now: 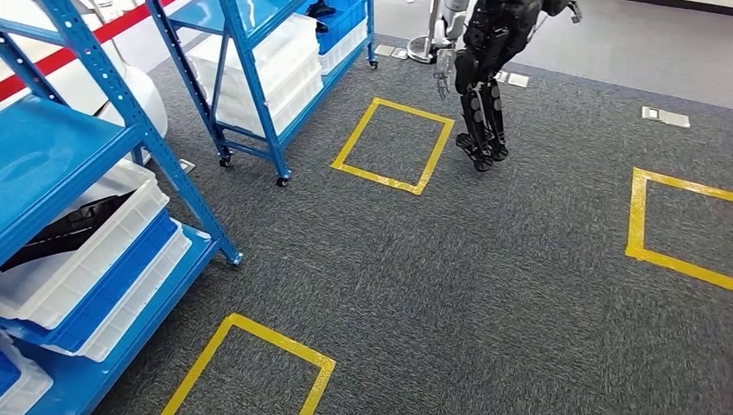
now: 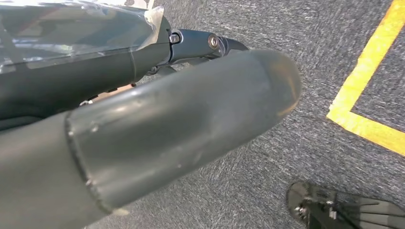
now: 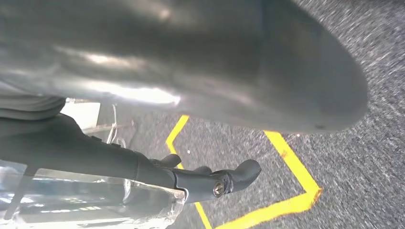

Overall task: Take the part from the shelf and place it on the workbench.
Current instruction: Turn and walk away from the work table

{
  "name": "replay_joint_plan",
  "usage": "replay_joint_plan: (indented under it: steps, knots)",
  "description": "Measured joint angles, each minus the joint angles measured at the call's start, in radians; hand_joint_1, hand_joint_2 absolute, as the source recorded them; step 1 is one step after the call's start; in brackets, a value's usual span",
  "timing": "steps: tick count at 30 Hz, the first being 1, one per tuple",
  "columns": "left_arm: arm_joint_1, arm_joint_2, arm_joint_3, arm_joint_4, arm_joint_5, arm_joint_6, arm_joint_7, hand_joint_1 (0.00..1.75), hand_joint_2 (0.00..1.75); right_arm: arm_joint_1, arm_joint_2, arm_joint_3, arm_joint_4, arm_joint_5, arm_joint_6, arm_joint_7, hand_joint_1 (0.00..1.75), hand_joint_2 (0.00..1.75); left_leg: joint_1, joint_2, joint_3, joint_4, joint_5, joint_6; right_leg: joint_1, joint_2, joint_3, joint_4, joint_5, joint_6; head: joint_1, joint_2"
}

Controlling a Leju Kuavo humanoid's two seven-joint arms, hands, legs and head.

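Nearest: left hand (image 2: pixel 157 119) and right hand (image 3: pixel 191 81), both hanging over grey carpet (image 1: pixel 449 259) marked with yellow tape squares (image 1: pixel 251 363); fingers (image 3: pixel 229 179) extended and apart, nothing held on either side as far as the wrist views show. Beyond, at left: blue shelf (image 1: pixel 52 147) carrying stacked white bins (image 1: pixel 95 251), with a black part (image 1: pixel 69 226) lying in the top bin, presumably the task's thing, untouched. Farther: second blue shelf (image 1: pixel 251 69), then another humanoid robot (image 1: pixel 484 78) standing on the carpet. Workbench surface not visible. Progress judged: approach only; grasp, carry and placement all left.
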Motion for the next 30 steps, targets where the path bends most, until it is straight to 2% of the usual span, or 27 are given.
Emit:
replay_joint_plan:
  steps: [1, 2, 3, 5, 6, 7, 9, 10, 12, 13, 14, 15, 16, 17, 18, 20, 22, 23, 24, 25, 27, 29, 30]
  knots:
    - [0.001, 0.0, 0.0, 0.0, 0.0, 0.0, 0.0, 0.0, 0.0, 0.0, 0.0, 0.0, 0.0, 0.0, 0.0, 0.0, 0.0, 0.0, 0.0, 0.004, -0.018, 0.031, -0.003, 0.0, 0.002, -0.014, 0.001, 0.0, -0.002, -0.003, 0.0, 0.0]
    - [0.002, 0.0, 0.0, 0.0, 0.0, 0.0, 0.0, 0.0, 0.0, 0.0, 0.0, 0.0, 0.0, 0.001, 0.0, 0.001, 0.0, 0.0, 0.001, 0.008, -0.018, 0.025, 0.012, 0.001, 0.003, -0.026, 0.002, 0.0, -0.004, -0.005, 0.0, 0.0]
    - [0.002, 0.0, 0.001, 0.0, 0.0, 0.0, 0.0, 0.0, 0.0, 0.0, 0.0, 0.0, 0.0, 0.002, 0.0, 0.001, 0.0, 0.0, 0.0, 0.015, 0.004, -0.023, 0.044, 0.003, 0.004, -0.038, 0.006, 0.0, -0.007, -0.006, 0.0, 0.0]
    - [0.001, 0.0, 0.001, 0.0, 0.001, 0.0, 0.001, 0.0, 0.0, -0.001, 0.001, 0.0, 0.0, 0.005, 0.0, 0.001, 0.0, 0.0, -0.006, 0.053, 0.073, -0.158, 0.107, 0.013, 0.008, -0.058, 0.013, 0.0, -0.014, -0.003, -0.001, 0.0]
    - [-0.001, 0.0, 0.001, 0.0, 0.001, 0.0, 0.001, 0.0, 0.0, -0.002, 0.002, 0.0, 0.0, 0.007, 0.0, 0.001, 0.0, 0.0, -0.011, 0.07, 0.098, -0.209, 0.123, 0.018, 0.011, -0.068, 0.015, 0.0, -0.018, 0.001, 0.0, 0.0]
    - [-0.003, 0.0, 0.001, 0.0, 0.001, 0.001, 0.001, 0.0, 0.0, -0.002, 0.002, 0.0, 0.0, 0.009, 0.0, 0.001, 0.0, 0.0, -0.016, 0.079, 0.11, -0.234, 0.126, 0.022, 0.014, -0.078, 0.017, 0.0, -0.022, 0.006, 0.0, 0.0]
    - [-0.004, 0.0, 0.001, 0.0, 0.002, 0.001, 0.001, 0.0, 0.0, -0.006, 0.003, 0.0, -0.001, 0.012, 0.0, 0.001, 0.0, 0.0, -0.022, 0.063, 0.113, -0.246, 0.122, 0.029, 0.017, -0.098, 0.026, -0.005, -0.027, 0.016, 0.001, 0.0]
    - [-0.002, 0.0, 0.001, 0.0, 0.002, 0.001, 0.001, 0.0, 0.0, -0.008, 0.003, 0.0, -0.001, 0.013, -0.001, 0.001, 0.0, 0.0, -0.02, 0.051, 0.117, -0.253, 0.126, 0.033, 0.017, -0.093, 0.029, -0.002, -0.031, 0.021, 0.001, 0.0]
    - [-0.002, -0.001, 0.001, 0.0, 0.002, 0.002, 0.001, 0.0, 0.0, -0.01, 0.005, 0.0, -0.003, 0.014, -0.001, 0.001, 0.0, 0.0, -0.013, 0.028, 0.129, -0.269, 0.135, 0.045, 0.018, -0.042, 0.01, 0.049, -0.06, 0.02, 0.003, 0.0]
    - [-0.003, -0.001, 0.001, 0.0, 0.002, 0.002, 0.001, 0.0, 0.0, -0.009, 0.004, 0.0, -0.003, 0.014, -0.001, 0.001, 0.0, 0.0, -0.01, 0.016, 0.132, -0.274, 0.138, 0.048, 0.015, -0.009, -0.018, 0.105, -0.086, 0.016, 0.004, 0.0]
    - [-0.005, -0.002, 0.001, 0.0, 0.002, 0.003, 0.001, 0.0, 0.0, -0.007, 0.004, 0.0, -0.003, 0.014, -0.001, 0.001, 0.0, 0.0, -0.009, 0.002, 0.131, -0.274, 0.139, 0.051, 0.015, 0.012, -0.053, 0.172, -0.113, 0.012, 0.006, 0.0]
    - [-0.006, -0.002, 0.001, 0.0, 0.002, 0.003, 0.001, 0.0, 0.0, -0.005, 0.004, 0.0, -0.003, 0.014, -0.001, 0.001, 0.0, 0.0, -0.009, -0.014, 0.131, -0.274, 0.139, 0.052, 0.014, 0.021, -0.088, 0.235, -0.134, 0.011, 0.007, 0.0]
    - [-0.006, -0.002, 0.001, 0.0, 0.002, 0.003, 0.001, 0.0, 0.0, -0.004, 0.003, 0.0, -0.003, 0.014, -0.001, 0.001, 0.0, 0.0, -0.009, -0.03, 0.131, -0.274, 0.138, 0.052, 0.013, 0.024, -0.112, 0.273, -0.141, 0.014, 0.007, 0.0]
    - [-0.005, -0.003, 0.001, 0.0, 0.002, 0.003, 0.001, 0.0, 0.0, -0.002, 0.003, 0.0, -0.003, 0.013, -0.001, 0.002, 0.0, 0.0, -0.009, -0.047, 0.132, -0.273, 0.138, 0.051, 0.012, 0.026, -0.12, 0.273, -0.13, 0.022, 0.007, 0.0]
    - [-0.004, -0.004, 0.001, 0.0, 0.002, 0.003, 0.001, 0.0, 0.0, -0.001, 0.002, 0.0, -0.003, 0.013, -0.001, 0.002, 0.0, 0.0, -0.008, -0.063, 0.134, -0.272, 0.137, 0.05, 0.01, 0.029, -0.11, 0.239, -0.104, 0.032, 0.007, 0.0]
    - [-0.003, -0.005, 0.001, 0.0, 0.002, 0.002, 0.001, 0.0, 0.0, 0.0, 0.0, 0.0, -0.003, 0.015, -0.001, 0.002, 0.0, 0.0, -0.008, -0.093, 0.135, -0.266, 0.133, 0.041, 0.001, 0.065, -0.059, 0.102, -0.036, 0.051, 0.009, 0.0]
    - [-0.003, -0.005, 0.001, 0.0, 0.002, 0.003, 0.001, 0.0, 0.0, -0.001, -0.001, 0.0, -0.002, 0.017, -0.001, 0.002, 0.0, 0.0, -0.01, -0.116, 0.13, -0.257, 0.128, 0.03, -0.004, 0.096, -0.028, 0.018, 0.002, 0.046, 0.009, 0.0]
    - [-0.002, -0.005, 0.001, 0.0, 0.002, 0.003, 0.001, 0.0, 0.0, -0.002, -0.001, 0.0, -0.002, 0.018, -0.001, 0.002, 0.0, 0.0, -0.011, -0.125, 0.127, -0.255, 0.127, 0.025, -0.002, 0.096, -0.025, 0.013, 0.005, 0.037, 0.008, 0.0]
    - [-0.001, -0.005, 0.001, 0.0, 0.002, 0.003, 0.001, 0.0, 0.0, -0.003, 0.0, 0.0, -0.002, 0.019, -0.001, 0.002, 0.0, 0.0, -0.009, -0.133, 0.124, -0.255, 0.127, 0.021, -0.002, 0.084, -0.022, 0.012, 0.008, 0.028, 0.006, 0.0]
    - [0.001, -0.005, 0.001, 0.0, 0.002, 0.003, 0.001, 0.0, 0.0, -0.004, 0.001, 0.0, -0.002, 0.02, -0.001, 0.002, 0.0, 0.0, -0.006, -0.131, 0.122, -0.252, 0.127, 0.018, -0.003, 0.074, -0.019, 0.011, 0.01, 0.022, 0.005, 0.0]
    - [0.003, -0.005, 0.001, 0.0, 0.002, 0.003, 0.001, 0.0, 0.0, -0.005, 0.002, 0.0, -0.002, 0.021, -0.002, 0.002, 0.0, 0.0, -0.006, -0.079, 0.103, -0.21, 0.102, 0.01, -0.004, 0.051, -0.014, 0.009, 0.011, 0.01, 0.001, 0.0]
    - [0.0, -0.005, 0.001, 0.0, 0.002, 0.003, 0.001, 0.0, 0.0, -0.003, 0.001, -0.001, -0.002, 0.022, -0.002, 0.002, 0.0, 0.0, -0.006, -0.012, 0.045, -0.093, 0.042, 0.002, 0.0, 0.024, -0.013, 0.008, 0.008, 0.0, -0.003, 0.0]
    - [-0.001, -0.006, 0.001, 0.0, 0.002, 0.003, 0.001, 0.0, 0.0, -0.001, 0.001, -0.001, -0.002, 0.022, -0.002, 0.002, 0.0, 0.0, -0.005, 0.0, 0.01, -0.026, 0.014, 0.0, 0.003, 0.01, -0.013, 0.008, 0.007, -0.004, -0.003, 0.0]
